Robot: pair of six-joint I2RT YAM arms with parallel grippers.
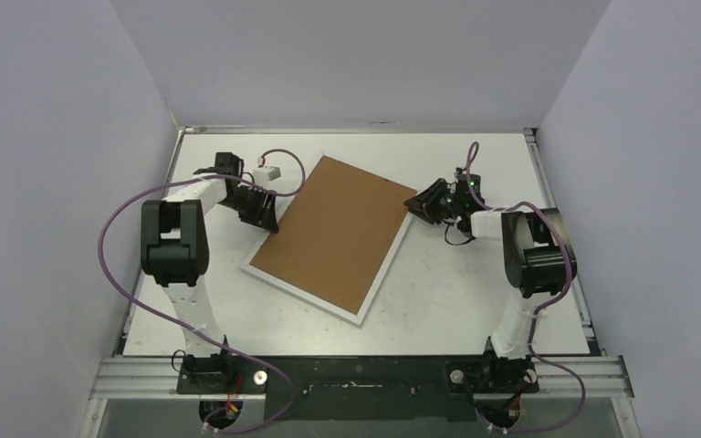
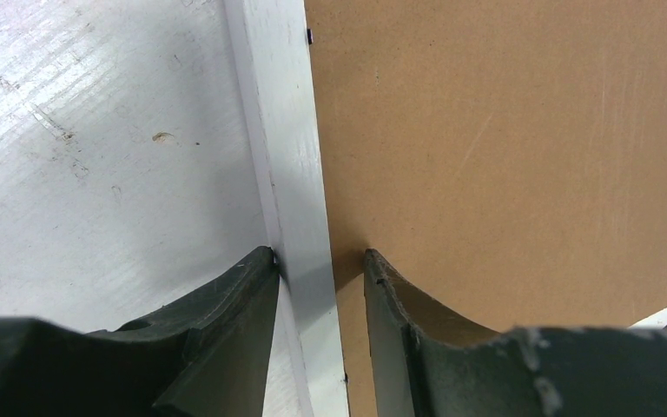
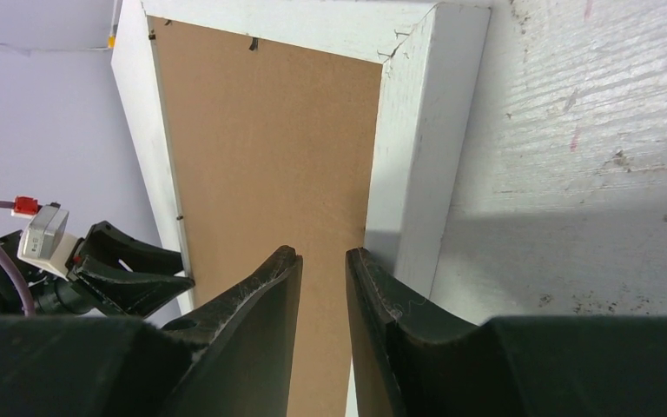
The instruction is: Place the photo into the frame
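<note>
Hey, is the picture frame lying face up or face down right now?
Face down: the frame lies flat, its brown backing board facing up inside the white rim.

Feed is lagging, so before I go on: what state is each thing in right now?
frame: face down, lying flat.
backing board: seated inside the frame.
photo: not visible.
left tool: astride the frame's rail, grip unclear.
right tool: slightly parted, empty, over the backing board.

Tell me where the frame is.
Top view: the frame lies face down at centre, brown backing up; the left gripper straddles its left edge, the right gripper sits at its right edge.
</note>
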